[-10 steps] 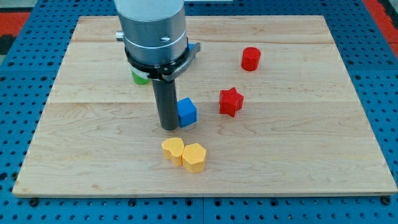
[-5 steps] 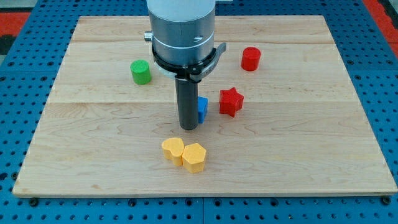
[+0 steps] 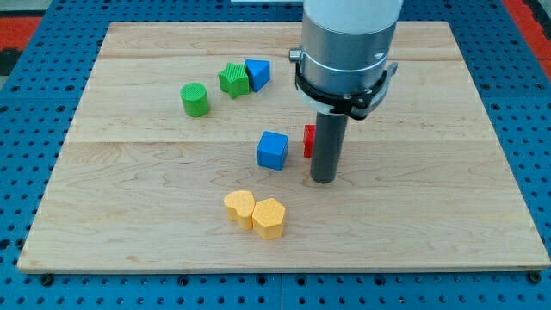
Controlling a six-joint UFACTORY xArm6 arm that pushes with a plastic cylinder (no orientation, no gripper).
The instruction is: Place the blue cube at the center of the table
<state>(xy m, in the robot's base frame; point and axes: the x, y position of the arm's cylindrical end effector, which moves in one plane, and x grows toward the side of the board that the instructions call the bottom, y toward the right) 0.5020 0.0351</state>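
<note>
The blue cube [image 3: 273, 150] sits near the middle of the wooden board [image 3: 129, 198]. My tip [image 3: 324, 179] rests on the board to the right of the cube and slightly lower in the view, a short gap apart from it. The rod hides most of the red star [image 3: 308, 140], which shows only as a red sliver between the cube and the rod.
A green cylinder [image 3: 195, 99], a green block [image 3: 232, 79] and a second blue block [image 3: 256, 73] lie at the upper left. Two yellow blocks [image 3: 240, 207] [image 3: 268, 217] touch each other below the cube. The arm hides the upper right area.
My tip has moved right, from the cube's left side to its right side. The cube has shifted slightly right. The arm now uncovers the upper-left blocks and hides the red cylinder.
</note>
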